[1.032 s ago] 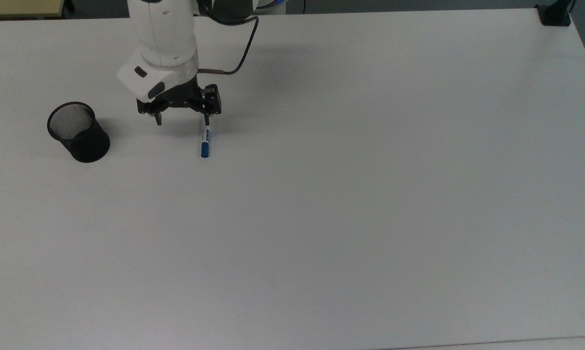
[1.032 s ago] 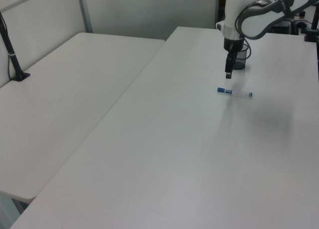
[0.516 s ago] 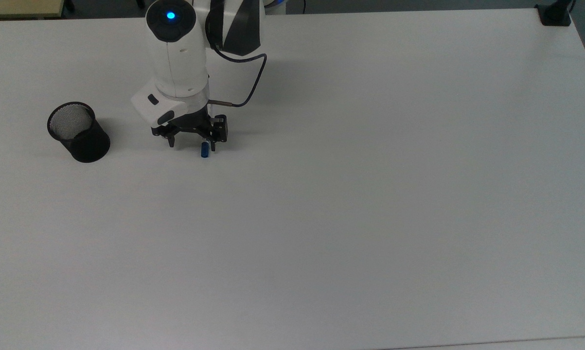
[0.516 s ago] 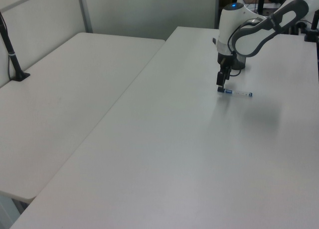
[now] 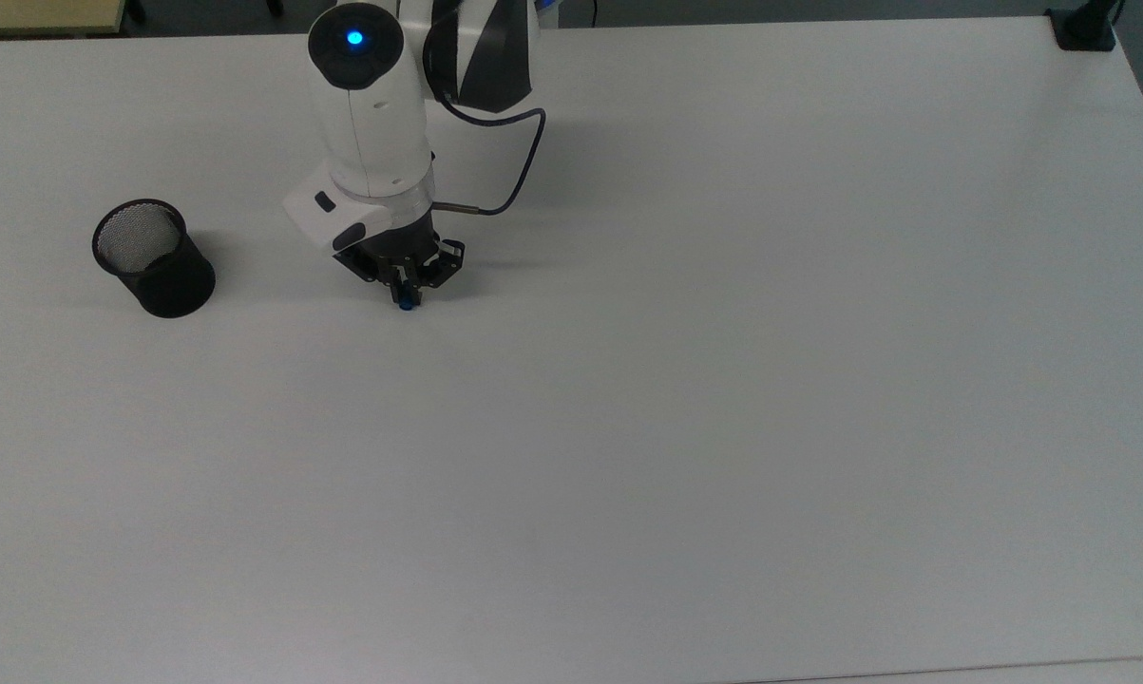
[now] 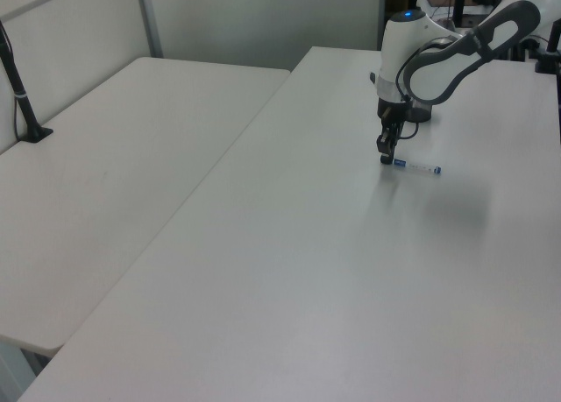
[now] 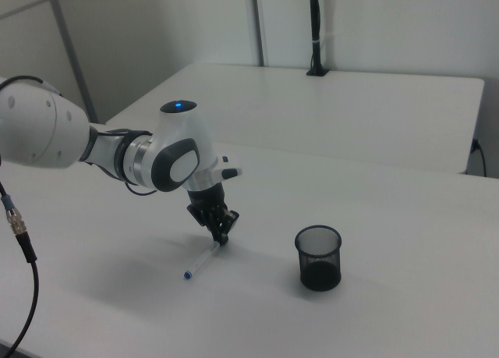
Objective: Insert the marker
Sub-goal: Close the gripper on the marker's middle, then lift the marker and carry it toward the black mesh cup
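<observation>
A: Sitting low over the cap end of the marker (image 7: 201,262), claw (image 7: 222,235). Flat on worktop (image 5: 723,380).

B: Long axis running away from claw toward right view's lower left. Clenched or not: cannot tell. Cup (image 5: 153,257) well apart.

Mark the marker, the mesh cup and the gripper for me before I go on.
marker (image 7: 201,263): right view, on the white barrel lying on the table.
mesh cup (image 5: 174,280): top view, on its black outer wall.
gripper (image 7: 221,236): right view, midway between the fingertips, at the marker's capped end.
</observation>
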Robot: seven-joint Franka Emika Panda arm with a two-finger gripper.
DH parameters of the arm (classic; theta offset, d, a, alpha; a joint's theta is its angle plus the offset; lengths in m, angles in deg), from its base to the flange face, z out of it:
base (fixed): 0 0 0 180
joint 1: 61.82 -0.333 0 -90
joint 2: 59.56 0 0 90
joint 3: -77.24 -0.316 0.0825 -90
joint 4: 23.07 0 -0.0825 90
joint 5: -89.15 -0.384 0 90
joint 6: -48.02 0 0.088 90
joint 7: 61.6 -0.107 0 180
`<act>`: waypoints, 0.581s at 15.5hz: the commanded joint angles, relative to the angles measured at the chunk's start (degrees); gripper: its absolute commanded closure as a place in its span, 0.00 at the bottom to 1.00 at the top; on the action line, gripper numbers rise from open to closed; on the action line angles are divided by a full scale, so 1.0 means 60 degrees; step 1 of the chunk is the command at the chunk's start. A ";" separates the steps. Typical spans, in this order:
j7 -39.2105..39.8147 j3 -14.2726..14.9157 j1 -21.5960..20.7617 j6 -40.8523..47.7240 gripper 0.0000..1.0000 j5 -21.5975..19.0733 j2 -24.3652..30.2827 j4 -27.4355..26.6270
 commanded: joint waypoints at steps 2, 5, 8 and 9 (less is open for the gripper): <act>-0.0184 -0.0013 0.0049 -0.0215 1.00 -0.0162 0.0342 0.0017; -0.0155 0.0060 0.0399 -0.0244 1.00 -0.0148 0.1366 0.0046; -0.0009 0.0148 0.1233 -0.0390 1.00 -0.0133 0.2188 0.0455; 0.0107 0.0235 0.1424 -0.0550 1.00 -0.0133 0.2276 0.0573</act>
